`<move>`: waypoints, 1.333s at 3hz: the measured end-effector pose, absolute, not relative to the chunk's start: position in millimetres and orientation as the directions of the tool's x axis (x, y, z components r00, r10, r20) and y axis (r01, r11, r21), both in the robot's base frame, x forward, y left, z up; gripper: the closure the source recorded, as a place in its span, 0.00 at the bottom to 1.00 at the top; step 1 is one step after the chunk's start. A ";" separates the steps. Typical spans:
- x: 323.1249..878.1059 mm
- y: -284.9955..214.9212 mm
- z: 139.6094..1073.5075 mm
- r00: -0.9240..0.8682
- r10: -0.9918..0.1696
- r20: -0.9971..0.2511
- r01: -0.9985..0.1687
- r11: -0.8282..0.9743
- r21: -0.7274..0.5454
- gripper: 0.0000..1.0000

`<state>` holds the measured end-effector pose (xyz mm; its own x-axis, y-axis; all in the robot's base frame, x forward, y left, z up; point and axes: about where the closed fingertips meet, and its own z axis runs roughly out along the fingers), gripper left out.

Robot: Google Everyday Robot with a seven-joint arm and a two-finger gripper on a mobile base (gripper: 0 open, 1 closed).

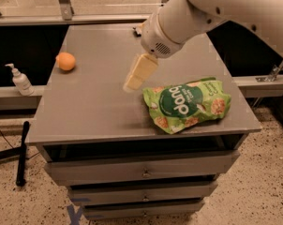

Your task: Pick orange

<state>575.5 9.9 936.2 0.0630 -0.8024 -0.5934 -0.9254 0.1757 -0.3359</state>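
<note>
The orange (66, 61) is a small round fruit at the far left edge of the grey cabinet top (94, 107). My gripper (133, 81) hangs from the white arm above the middle of the top. It sits well to the right of the orange and just left of the green snack bag (188, 103). Nothing shows in it.
The green snack bag lies at the front right of the top. A dark flat object (137, 30) lies at the back edge, mostly hidden by my arm. A white pump bottle (20, 79) stands on a ledge to the left. Drawers (141, 172) are below.
</note>
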 end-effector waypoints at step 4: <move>626.5 74.2 921.1 0.079 -0.625 -0.776 -0.920 0.254 -0.298 0.00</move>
